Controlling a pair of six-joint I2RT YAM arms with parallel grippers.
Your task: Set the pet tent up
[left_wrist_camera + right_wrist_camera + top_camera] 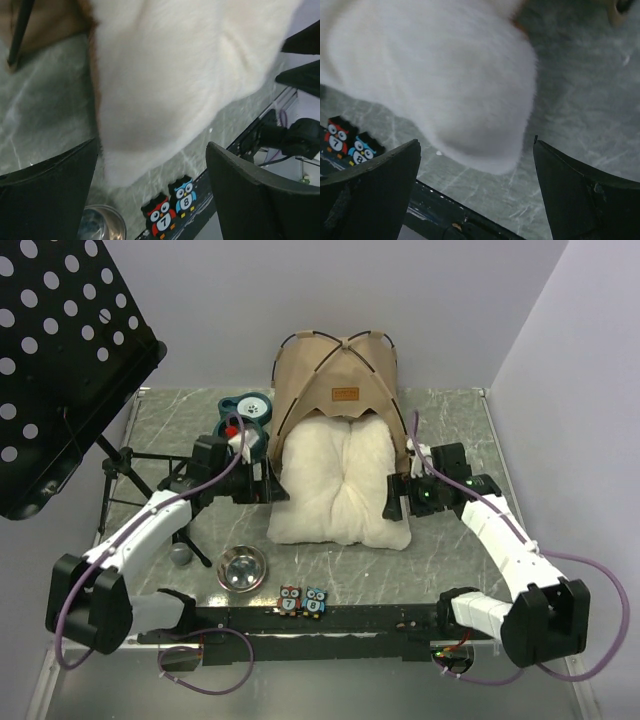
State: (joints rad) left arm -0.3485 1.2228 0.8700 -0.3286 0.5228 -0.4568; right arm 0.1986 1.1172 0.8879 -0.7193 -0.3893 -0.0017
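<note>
The tan pet tent (338,380) stands upright at the back middle of the table, its thin black poles crossing over the top and a small brown label on its front. A white fluffy cushion (338,485) lies half inside it and reaches toward me. My left gripper (262,483) is open at the cushion's left edge; the left wrist view shows its fingers (47,192) wide apart over the cushion (180,85) with tan tent fabric (47,22) at the top left. My right gripper (398,498) is open at the cushion's right edge, the cushion (435,75) below its jaws.
A blue pet bowl stand (243,415) sits left of the tent. A steel bowl (241,568) and two owl number tiles (302,601) lie near the front. A black perforated music stand (60,360) and its tripod stand at the left. Grey walls close the back and right.
</note>
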